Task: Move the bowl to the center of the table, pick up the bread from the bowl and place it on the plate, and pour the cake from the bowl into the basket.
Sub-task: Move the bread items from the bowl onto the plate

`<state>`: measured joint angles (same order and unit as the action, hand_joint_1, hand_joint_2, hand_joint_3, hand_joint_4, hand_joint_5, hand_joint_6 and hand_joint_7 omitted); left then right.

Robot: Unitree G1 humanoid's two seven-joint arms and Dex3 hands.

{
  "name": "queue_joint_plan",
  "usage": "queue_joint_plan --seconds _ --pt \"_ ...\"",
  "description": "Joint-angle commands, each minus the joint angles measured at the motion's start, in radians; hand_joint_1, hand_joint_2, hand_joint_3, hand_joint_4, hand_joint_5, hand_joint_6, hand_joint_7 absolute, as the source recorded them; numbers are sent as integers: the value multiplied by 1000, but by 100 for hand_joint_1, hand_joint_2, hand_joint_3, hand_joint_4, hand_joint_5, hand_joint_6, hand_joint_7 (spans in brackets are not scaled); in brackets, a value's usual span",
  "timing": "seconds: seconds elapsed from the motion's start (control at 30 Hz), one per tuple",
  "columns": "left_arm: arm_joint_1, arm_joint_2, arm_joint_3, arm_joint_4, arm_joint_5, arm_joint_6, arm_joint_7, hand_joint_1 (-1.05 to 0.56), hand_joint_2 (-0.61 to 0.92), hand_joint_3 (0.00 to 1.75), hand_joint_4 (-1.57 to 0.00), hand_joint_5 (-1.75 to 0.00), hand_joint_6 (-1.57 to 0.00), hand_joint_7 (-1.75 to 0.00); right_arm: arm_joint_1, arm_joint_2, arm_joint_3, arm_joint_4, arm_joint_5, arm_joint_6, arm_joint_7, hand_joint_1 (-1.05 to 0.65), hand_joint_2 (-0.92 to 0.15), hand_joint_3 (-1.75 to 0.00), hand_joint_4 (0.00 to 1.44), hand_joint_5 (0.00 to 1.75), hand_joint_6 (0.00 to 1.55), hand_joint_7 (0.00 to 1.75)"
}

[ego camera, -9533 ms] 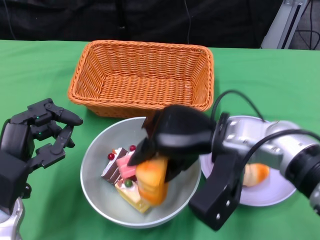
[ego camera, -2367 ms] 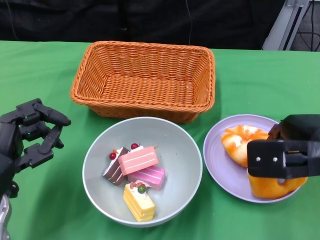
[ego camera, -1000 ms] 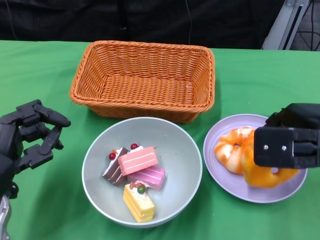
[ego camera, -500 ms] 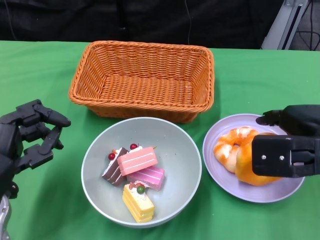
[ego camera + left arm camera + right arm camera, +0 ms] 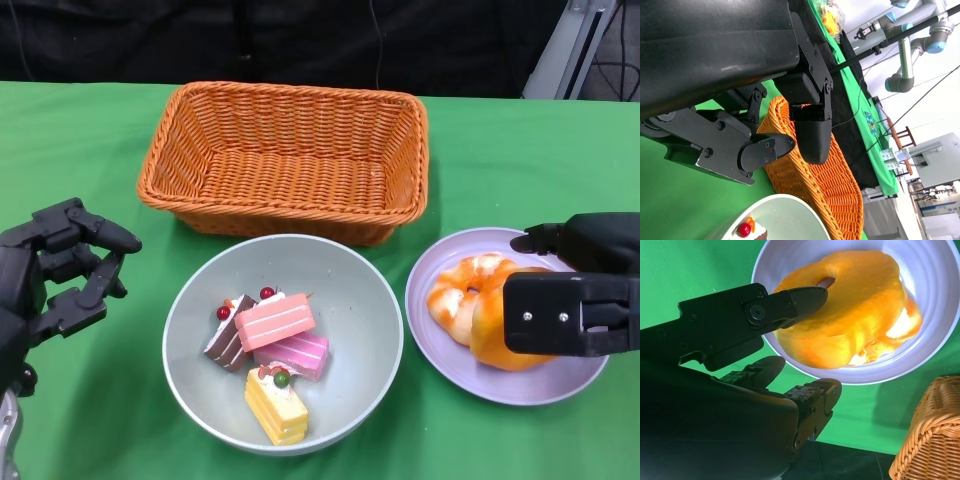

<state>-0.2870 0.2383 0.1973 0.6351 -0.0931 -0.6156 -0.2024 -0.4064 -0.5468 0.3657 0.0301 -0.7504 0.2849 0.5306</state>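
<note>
The grey bowl (image 5: 350, 300) sits in front of the orange wicker basket (image 5: 285, 160) and holds several cake slices (image 5: 275, 325). On the purple plate (image 5: 540, 385) to its right lie two breads: a glazed ring (image 5: 455, 295) and an orange bread (image 5: 490, 335) leaning on it. My right hand (image 5: 575, 295) hovers over the plate; in the right wrist view one finger (image 5: 790, 302) touches the orange bread (image 5: 855, 315) while the others stay spread off it. My left hand (image 5: 55, 280) is nearly closed left of the bowl, holding nothing.
The basket is empty, and its near wall stands just behind the bowl's far rim. Its corner (image 5: 930, 435) shows past the plate (image 5: 935, 280) in the right wrist view. Green cloth covers the table. Dark equipment stands beyond the far edge.
The right hand carried the orange bread from the bowl to the plate and set it against the glazed ring. In the last half second almost nothing moved. The left hand stayed still.
</note>
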Motion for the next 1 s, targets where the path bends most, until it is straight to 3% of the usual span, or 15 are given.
queue_joint_plan --seconds 0.03,0.53,0.67,1.0 --pt "7 21 8 -8 -6 4 -4 -6 73 72 -80 -149 -84 -108 26 3 -7 7 4 -26 -49 -72 -92 -10 61 9 38 2" --pt "9 23 6 -10 -1 0 -1 -6 75 69 -80 -150 -85 -107 7 17 -40 47 35 -72 -128 -69 -92 -12 57 5 41 1" --pt "12 21 5 -12 1 -2 1 -6 76 69 -80 -149 -85 -107 -55 62 -43 146 44 -87 -205 -69 -92 -13 54 3 41 1" --pt "16 18 1 -27 3 7 4 -7 75 69 -80 -149 -84 -109 -108 93 -34 267 49 -142 -290 -70 -92 -12 57 3 44 2"
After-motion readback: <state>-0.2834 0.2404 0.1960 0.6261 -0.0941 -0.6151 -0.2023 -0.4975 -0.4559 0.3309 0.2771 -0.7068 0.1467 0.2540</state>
